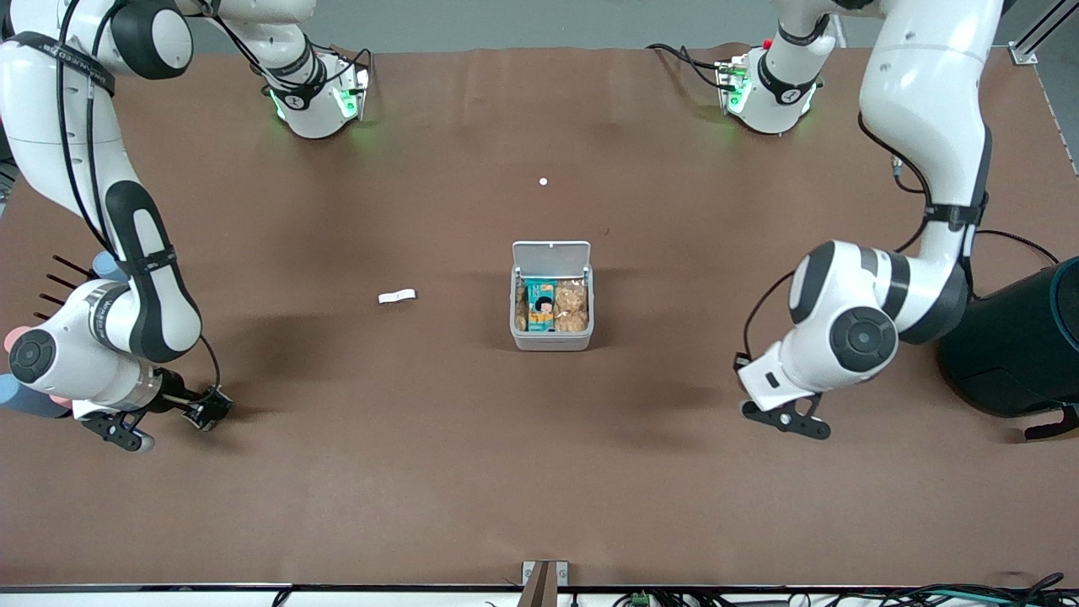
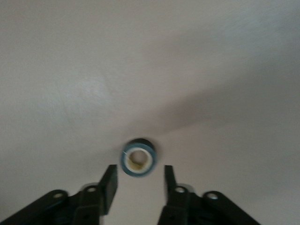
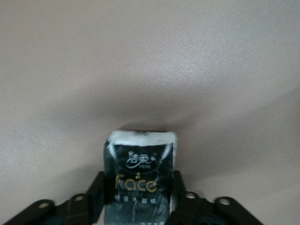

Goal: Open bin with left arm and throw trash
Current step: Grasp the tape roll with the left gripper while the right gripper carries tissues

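Note:
The white-grey bin [image 1: 552,337] stands mid-table with its lid [image 1: 552,254] up; snack packets lie inside. The white paper strip [image 1: 397,296] lies on the cloth beside the bin, toward the right arm's end. My right gripper [image 1: 207,410] is low over the table near that end, closing around the black foil wrapper [image 3: 139,176], also visible in the front view [image 1: 213,406]. My left gripper [image 2: 138,171] is open well above the table toward the left arm's end [image 1: 780,405]. The dark tape ring [image 2: 138,157] lies just ahead of its fingertips, apart from them, hidden in the front view.
A big dark teal round container [image 1: 1016,346] stands at the left arm's end of the table. A tiny white dot [image 1: 543,181] lies between the bin and the arm bases. Pink and blue items [image 1: 21,337] sit at the right arm's end.

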Action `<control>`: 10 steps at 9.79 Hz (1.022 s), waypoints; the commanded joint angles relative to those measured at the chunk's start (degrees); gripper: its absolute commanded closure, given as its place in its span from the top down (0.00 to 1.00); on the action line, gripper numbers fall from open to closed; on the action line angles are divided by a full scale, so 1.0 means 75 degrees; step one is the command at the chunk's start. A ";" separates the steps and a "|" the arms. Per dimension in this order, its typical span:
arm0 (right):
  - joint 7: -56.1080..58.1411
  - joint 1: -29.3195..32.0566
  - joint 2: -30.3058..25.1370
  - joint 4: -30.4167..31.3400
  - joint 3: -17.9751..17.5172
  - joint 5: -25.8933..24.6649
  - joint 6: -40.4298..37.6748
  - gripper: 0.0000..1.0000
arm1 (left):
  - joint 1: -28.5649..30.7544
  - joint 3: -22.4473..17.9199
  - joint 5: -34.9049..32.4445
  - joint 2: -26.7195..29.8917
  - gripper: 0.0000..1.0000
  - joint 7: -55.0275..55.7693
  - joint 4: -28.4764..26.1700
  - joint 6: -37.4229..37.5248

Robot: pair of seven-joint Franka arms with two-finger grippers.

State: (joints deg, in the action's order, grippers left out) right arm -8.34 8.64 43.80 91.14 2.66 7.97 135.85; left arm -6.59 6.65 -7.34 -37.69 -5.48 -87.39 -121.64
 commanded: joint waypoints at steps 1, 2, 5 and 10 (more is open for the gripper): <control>-0.0106 -0.0038 -0.0086 -0.0059 0.0009 0.0004 -0.0171 0.07 | 0.0292 0.0075 -0.0181 -0.0013 1.00 -0.0288 -0.1106 -0.1470; -0.0350 -0.0038 -0.0237 -0.0128 0.0009 -0.0031 -0.0624 0.04 | 0.0304 0.0075 -0.0169 -0.0025 1.00 -0.0219 -0.1319 -0.1720; -0.1671 -0.0563 -0.1125 -0.0912 -0.0026 -0.0032 -0.2870 0.03 | 0.0304 0.0087 -0.0064 -0.0119 1.00 -0.0042 -0.1858 -0.2399; -0.6064 -0.3803 -0.1786 -0.1688 -0.0062 0.0039 -0.4075 0.03 | 0.0445 0.0122 -0.0075 -0.0119 0.00 -0.0066 -0.2118 -0.2742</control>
State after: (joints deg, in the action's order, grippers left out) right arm -47.11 -13.12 29.66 78.76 1.23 8.70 104.63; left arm -3.77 7.48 -7.52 -39.04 -6.51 -102.06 -141.45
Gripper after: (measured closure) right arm 0.714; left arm 0.458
